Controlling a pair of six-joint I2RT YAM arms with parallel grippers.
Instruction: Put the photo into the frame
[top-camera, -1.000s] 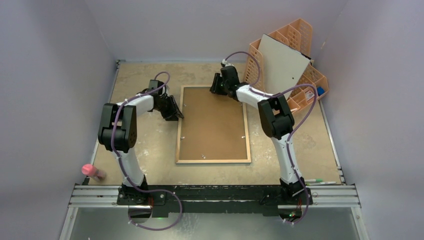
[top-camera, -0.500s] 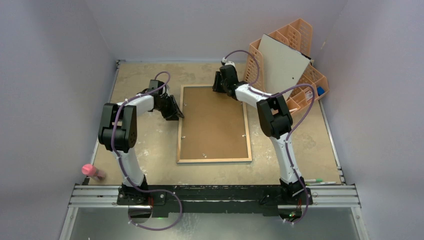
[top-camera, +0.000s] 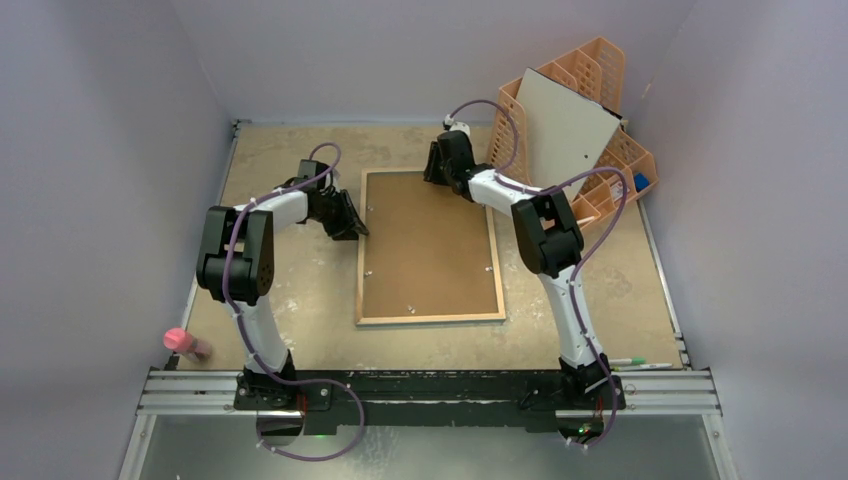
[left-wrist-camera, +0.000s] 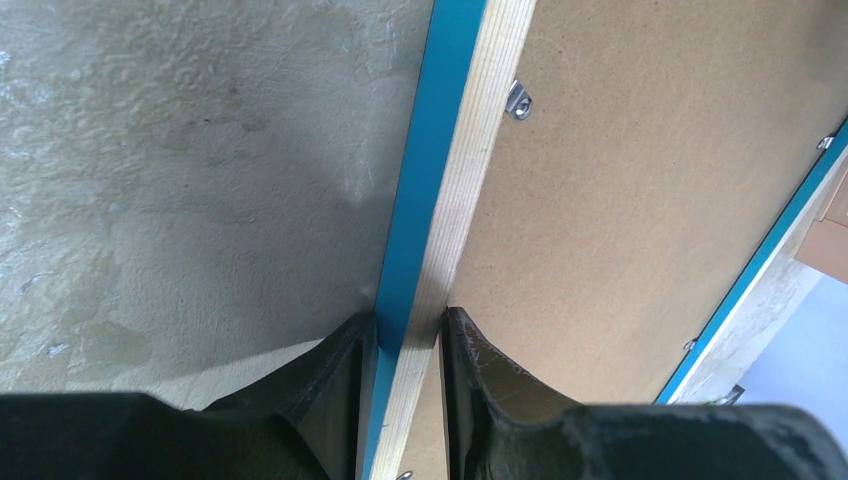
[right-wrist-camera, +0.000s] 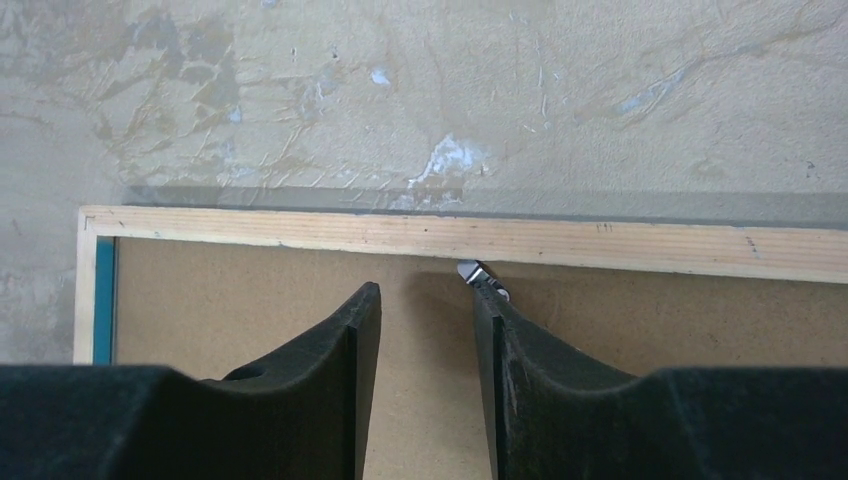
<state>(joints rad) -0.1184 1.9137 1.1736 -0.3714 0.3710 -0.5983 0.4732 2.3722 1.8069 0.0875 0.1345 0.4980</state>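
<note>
Left wrist: left end effector clamps the frame, which I nudged right. Right end effector open, beside its tab.

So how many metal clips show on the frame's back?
6: two clips on the frame's left side, two right, one near, one far; the right arm may hide more.

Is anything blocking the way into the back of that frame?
Yes: the brown backing board fills the back of the frame, with small metal tabs along the rim. The right fingers sit at one tab.
</note>
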